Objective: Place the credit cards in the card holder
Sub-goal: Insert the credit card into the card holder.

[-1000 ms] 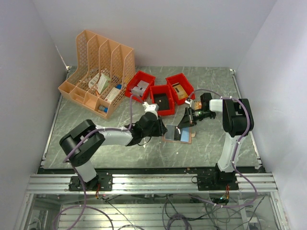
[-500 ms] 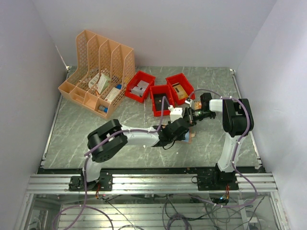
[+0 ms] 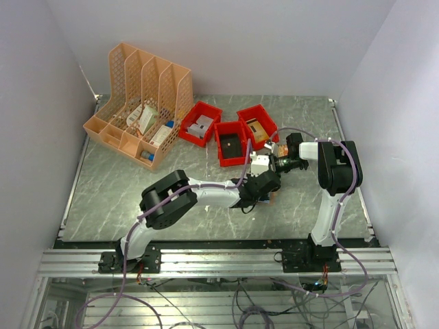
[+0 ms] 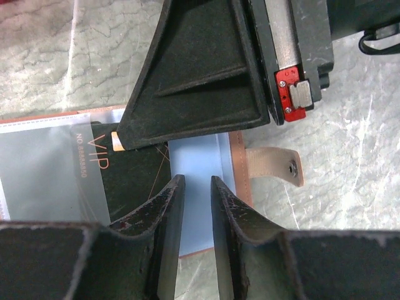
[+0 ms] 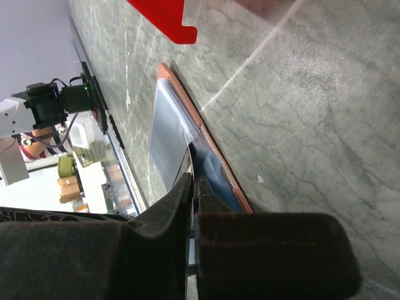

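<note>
Grey marble tabletop [image 3: 137,171], white walls [image 3: 240,41]; left jaws ajar over card holder [image 4: 239,165], right jaws closed.

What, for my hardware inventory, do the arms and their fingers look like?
The left arm and right arm share white links, black joints and mauve cables looped outside. The left fingers are black, tapered, scuffed pale at the edges. The right fingers are black ribbed wedges beside a silver rail and small red screwed block.
</note>
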`<state>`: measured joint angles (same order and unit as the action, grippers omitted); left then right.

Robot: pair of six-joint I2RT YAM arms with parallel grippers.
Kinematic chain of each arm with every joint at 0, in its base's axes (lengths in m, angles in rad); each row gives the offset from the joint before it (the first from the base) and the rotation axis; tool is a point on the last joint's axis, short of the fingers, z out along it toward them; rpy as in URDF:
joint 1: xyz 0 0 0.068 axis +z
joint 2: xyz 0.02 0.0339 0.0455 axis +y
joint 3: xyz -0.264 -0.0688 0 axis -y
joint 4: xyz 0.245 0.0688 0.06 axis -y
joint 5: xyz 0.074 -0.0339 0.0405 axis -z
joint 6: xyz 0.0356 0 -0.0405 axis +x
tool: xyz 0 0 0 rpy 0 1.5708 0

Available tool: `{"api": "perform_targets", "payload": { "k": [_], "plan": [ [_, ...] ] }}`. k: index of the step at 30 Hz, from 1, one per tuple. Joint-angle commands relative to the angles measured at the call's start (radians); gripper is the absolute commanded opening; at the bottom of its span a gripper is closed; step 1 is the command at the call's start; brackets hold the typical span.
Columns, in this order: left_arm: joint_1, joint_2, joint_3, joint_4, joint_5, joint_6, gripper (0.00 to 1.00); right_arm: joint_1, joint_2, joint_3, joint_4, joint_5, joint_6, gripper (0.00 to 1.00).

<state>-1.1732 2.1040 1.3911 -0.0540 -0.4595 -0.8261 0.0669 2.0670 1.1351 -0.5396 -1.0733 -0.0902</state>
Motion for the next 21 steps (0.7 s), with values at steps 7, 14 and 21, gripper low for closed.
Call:
{"api": "perform_targets", "payload": {
  "k": [7, 14, 21],
  "plan": [
    [-0.024, 0.063, 0.089, -0.11, -0.146, 0.016, 0.37, 0.005, 0.028, -0.008, 0.028, 0.031, -0.019, 0.06],
    [-0.026, 0.046, 0.07, -0.143, -0.243, 0.008, 0.38, 0.005, 0.02, -0.006, 0.025, 0.02, -0.023, 0.23],
    [-0.027, 0.034, 0.063, -0.15, -0.274, 0.002, 0.39, 0.005, 0.005, -0.005, 0.025, 0.017, -0.025, 0.33]
  ]
}}
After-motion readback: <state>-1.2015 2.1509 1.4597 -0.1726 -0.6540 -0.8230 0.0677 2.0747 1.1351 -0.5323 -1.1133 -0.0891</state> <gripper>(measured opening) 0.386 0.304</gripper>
